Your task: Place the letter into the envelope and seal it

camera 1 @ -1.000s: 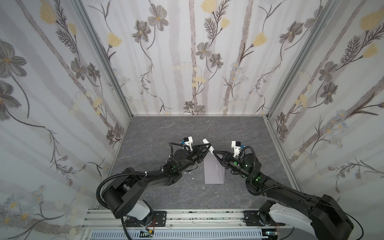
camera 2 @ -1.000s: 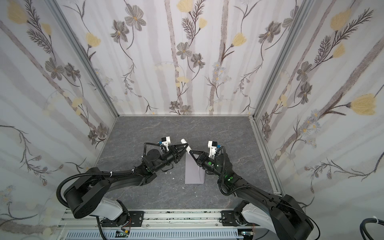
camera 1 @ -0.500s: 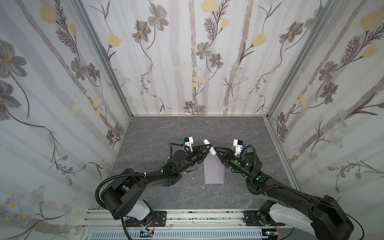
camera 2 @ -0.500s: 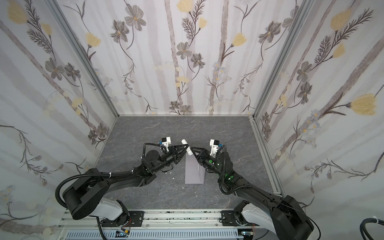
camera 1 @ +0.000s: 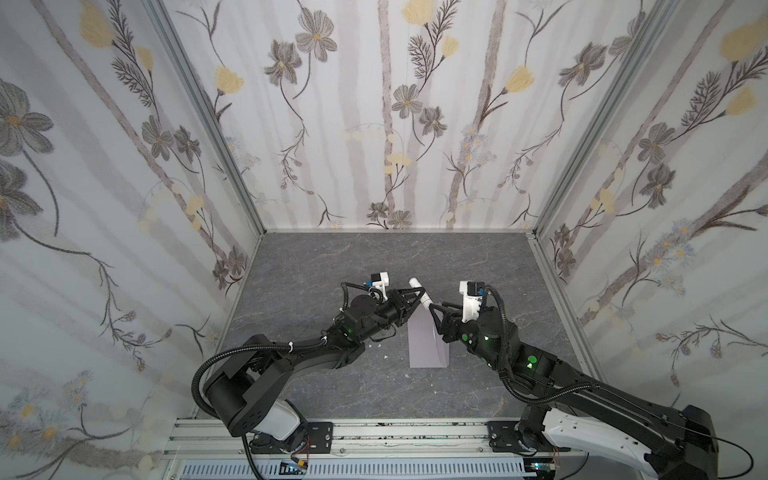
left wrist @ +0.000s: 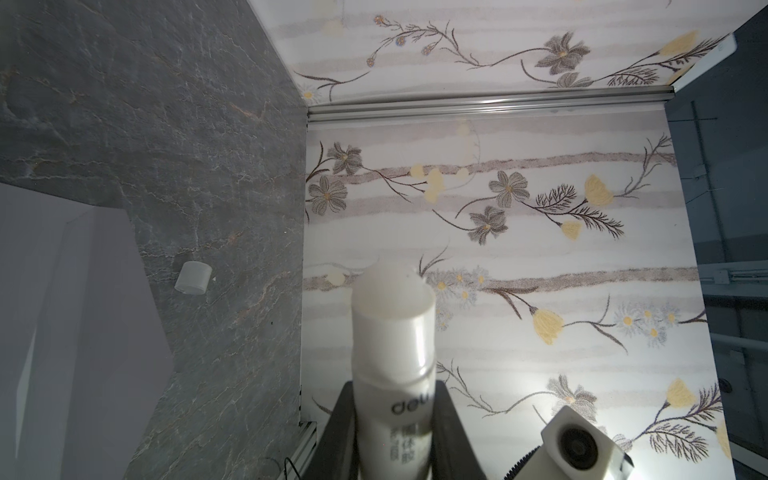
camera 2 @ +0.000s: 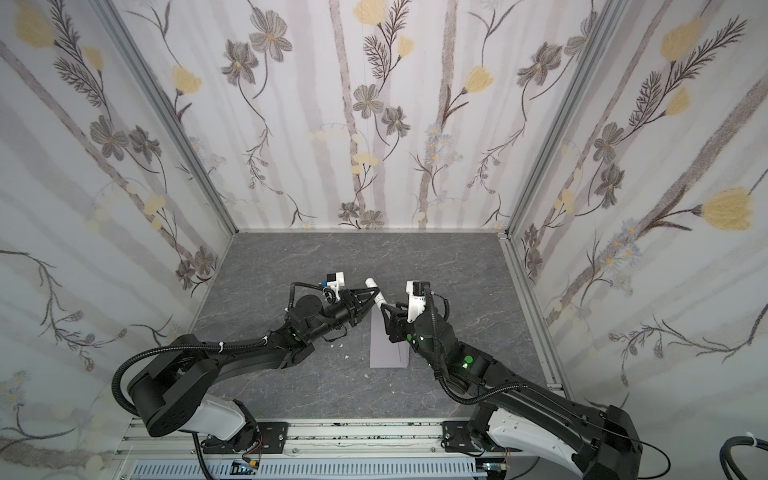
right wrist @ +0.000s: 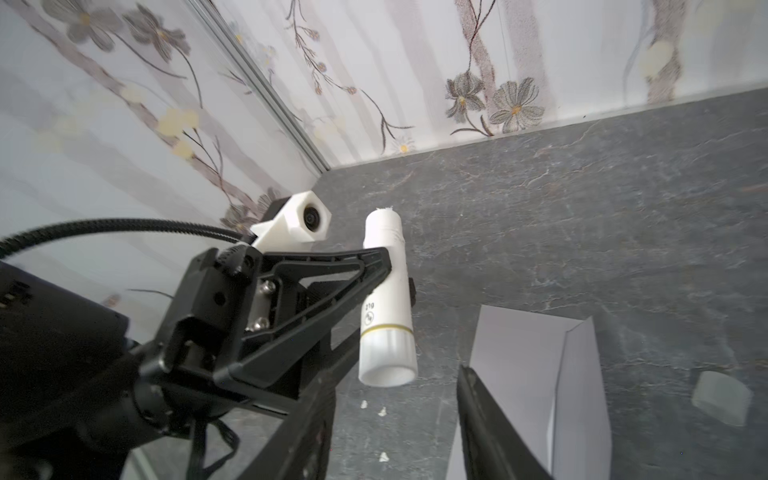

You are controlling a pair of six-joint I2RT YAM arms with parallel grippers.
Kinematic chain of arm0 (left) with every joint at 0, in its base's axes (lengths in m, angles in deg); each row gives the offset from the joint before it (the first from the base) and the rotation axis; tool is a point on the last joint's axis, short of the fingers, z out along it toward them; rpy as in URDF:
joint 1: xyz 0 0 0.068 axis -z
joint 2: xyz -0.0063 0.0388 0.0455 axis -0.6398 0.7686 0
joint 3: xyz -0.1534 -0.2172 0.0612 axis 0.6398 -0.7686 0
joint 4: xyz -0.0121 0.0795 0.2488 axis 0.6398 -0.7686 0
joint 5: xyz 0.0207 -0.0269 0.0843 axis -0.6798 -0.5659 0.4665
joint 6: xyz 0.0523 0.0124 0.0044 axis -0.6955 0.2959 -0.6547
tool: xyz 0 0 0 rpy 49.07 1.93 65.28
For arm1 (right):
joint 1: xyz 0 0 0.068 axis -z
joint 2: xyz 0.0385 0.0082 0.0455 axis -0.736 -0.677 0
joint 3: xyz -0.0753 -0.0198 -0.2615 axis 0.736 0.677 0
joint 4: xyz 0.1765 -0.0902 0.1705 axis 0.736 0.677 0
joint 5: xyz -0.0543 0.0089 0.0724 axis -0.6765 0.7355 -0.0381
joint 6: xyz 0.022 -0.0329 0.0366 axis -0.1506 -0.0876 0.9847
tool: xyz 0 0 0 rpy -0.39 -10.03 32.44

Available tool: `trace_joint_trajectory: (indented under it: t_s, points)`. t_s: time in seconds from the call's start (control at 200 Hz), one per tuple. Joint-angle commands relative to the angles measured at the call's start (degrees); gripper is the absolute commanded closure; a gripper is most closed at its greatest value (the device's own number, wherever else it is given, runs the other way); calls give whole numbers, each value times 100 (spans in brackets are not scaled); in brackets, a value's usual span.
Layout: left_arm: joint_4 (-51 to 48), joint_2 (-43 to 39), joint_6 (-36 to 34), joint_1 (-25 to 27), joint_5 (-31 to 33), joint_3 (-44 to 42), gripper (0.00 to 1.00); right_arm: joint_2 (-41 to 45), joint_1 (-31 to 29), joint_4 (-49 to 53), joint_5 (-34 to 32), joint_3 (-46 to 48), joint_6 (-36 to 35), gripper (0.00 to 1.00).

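Note:
The grey-lavender envelope point(camera 1: 426, 345) point(camera 2: 386, 349) lies lengthwise on the dark table, between the two arms. Its flap edge on the right-arm side looks partly raised point(right wrist: 577, 357). The letter is hidden from every view. My left gripper point(camera 1: 415, 296) point(camera 2: 371, 297) point(left wrist: 395, 432) is shut on a white glue stick point(camera 1: 419, 291) point(left wrist: 395, 332) point(right wrist: 386, 299), held uncapped and tilted above the envelope's far end. My right gripper point(camera 1: 434, 318) point(camera 2: 384, 316) point(right wrist: 395, 432) stands open just off the stick's base, with nothing between its fingers.
The stick's white cap point(left wrist: 193, 277) point(right wrist: 722, 398) lies on the table beside the envelope. Small white crumbs point(camera 1: 384, 356) point(right wrist: 382, 411) dot the table to the envelope's left. Flowered walls close in the back and both sides.
My right gripper has opened, let go of the glue stick's base and drawn back a little. The left gripper has kept its hold on the stick.

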Motion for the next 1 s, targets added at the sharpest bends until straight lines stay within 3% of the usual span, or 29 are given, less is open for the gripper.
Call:
trace_joint_trajectory:
  t_s: [0.0, 0.205, 0.535, 0.994]
  points:
    - [-238, 34, 21, -17, -193, 145, 100, -359, -445, 529, -1131, -321, -1371, 51]
    - [-520, 19, 29, -21, -372, 306, 100, -1098, -745, 658, -1643, -744, -2049, 51]
    - [-844, -255, -72, -70, -383, 309, 100, -939, -689, 305, -1663, -605, -2396, 52]
    - [-941, -325, -99, -88, -438, 348, 100, -442, -101, -71, -668, -296, -2444, 45]
